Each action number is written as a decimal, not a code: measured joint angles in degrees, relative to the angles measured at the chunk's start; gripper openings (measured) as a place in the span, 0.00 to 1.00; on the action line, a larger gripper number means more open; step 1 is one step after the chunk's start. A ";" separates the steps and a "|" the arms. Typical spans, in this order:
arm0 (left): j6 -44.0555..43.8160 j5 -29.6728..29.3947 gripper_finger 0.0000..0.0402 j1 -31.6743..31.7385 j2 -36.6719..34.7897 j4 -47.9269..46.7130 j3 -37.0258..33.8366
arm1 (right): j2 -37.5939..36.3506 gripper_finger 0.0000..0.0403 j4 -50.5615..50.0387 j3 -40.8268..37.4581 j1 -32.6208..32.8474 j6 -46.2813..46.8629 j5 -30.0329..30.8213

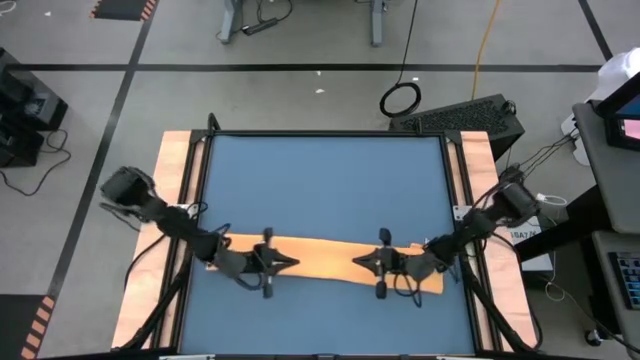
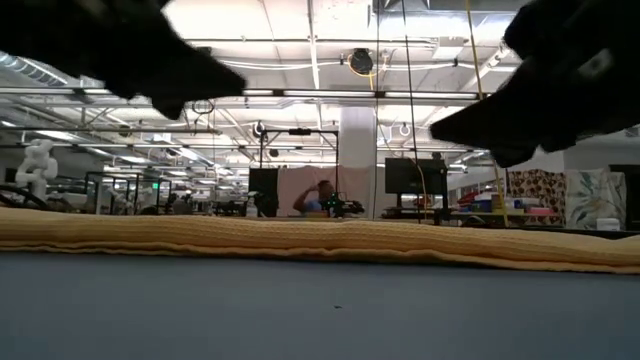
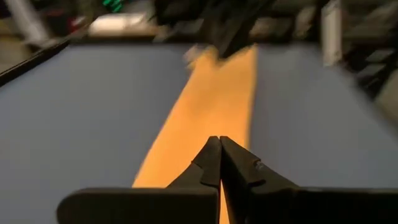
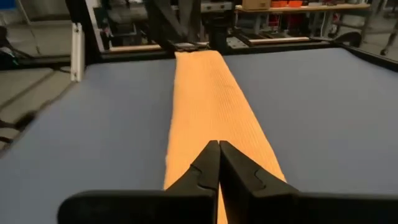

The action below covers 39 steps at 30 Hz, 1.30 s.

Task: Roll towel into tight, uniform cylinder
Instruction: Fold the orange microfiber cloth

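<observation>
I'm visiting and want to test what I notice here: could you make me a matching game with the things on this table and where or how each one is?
Things:
1. towel
2. left tool
3. right tool
4. table

States:
A. blue surface under everything
B. shut, over the band's left part, pointing right
C. long flat orange band across the table
D. shut, over the band's right part, pointing left

Pairs: 1-C, 2-B, 3-D, 4-A

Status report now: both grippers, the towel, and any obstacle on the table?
Left gripper and right gripper shut, facing each other over the towel. Towel a long flat strip across the blue table. Nothing else on the table.
</observation>
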 joint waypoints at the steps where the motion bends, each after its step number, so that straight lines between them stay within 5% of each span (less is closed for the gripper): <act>1: 1.21 3.34 0.01 1.47 2.19 4.49 0.02 | 1.92 0.00 1.04 0.93 -0.93 -1.09 -0.84; 6: -0.36 16.38 0.01 8.03 13.67 15.50 1.01 | 12.11 0.00 2.68 6.82 -4.48 -2.42 -3.59; 12: -7.55 20.97 0.01 10.78 23.41 12.45 0.43 | 21.07 0.00 1.15 8.91 -6.31 4.49 -3.51; 17: -11.66 21.75 0.01 10.77 23.53 11.65 -2.13 | 22.31 0.00 -0.23 8.95 -5.88 10.38 -2.58; 23: -11.92 22.13 0.01 10.64 16.98 9.83 -5.74 | 19.66 0.00 -1.94 8.72 -4.56 10.19 -3.29; 31: -13.63 21.50 0.01 9.68 -0.85 -11.97 -6.43 | 10.98 0.00 -3.34 8.75 -4.38 6.02 -3.86; 39: -30.43 21.64 0.01 6.35 -20.29 -43.34 -6.34 | -3.02 0.00 -30.70 8.75 -1.44 13.98 -6.07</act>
